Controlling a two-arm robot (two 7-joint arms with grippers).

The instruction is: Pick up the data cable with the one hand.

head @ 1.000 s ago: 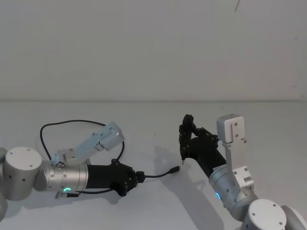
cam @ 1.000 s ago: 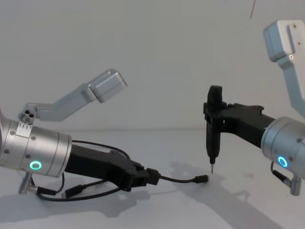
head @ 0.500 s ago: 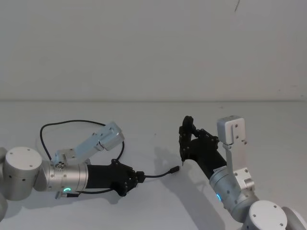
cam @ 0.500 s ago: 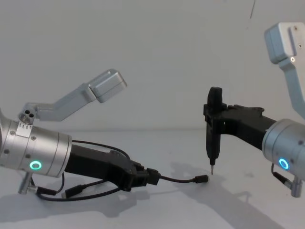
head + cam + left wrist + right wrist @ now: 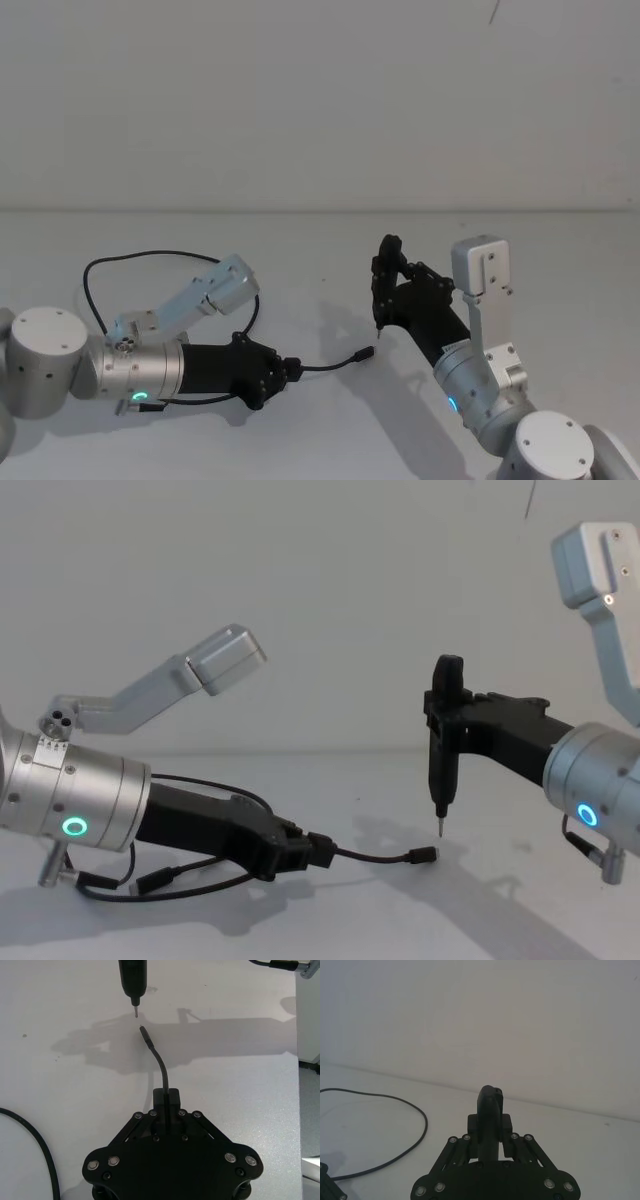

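Your left gripper [image 5: 166, 1110] clamped on data cable [image 5: 159, 1067] just behind one plug. Free end arcs away from fingers [image 5: 174, 1096], plug tip hanging above white table [image 5: 60, 1005]. Pen-shaped tool [image 5: 132, 980] points metal tip at that plug, near but apart. Another stretch of cable crosses table beside gripper body.

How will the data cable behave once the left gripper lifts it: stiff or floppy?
Likely floppy: the data cable lies in a loose loop behind the left gripper, so most would probably trail and drag. The short end past the fingers droops only gently toward its plug, suggesting slight stiffness over short spans. It looks thin and probably light.
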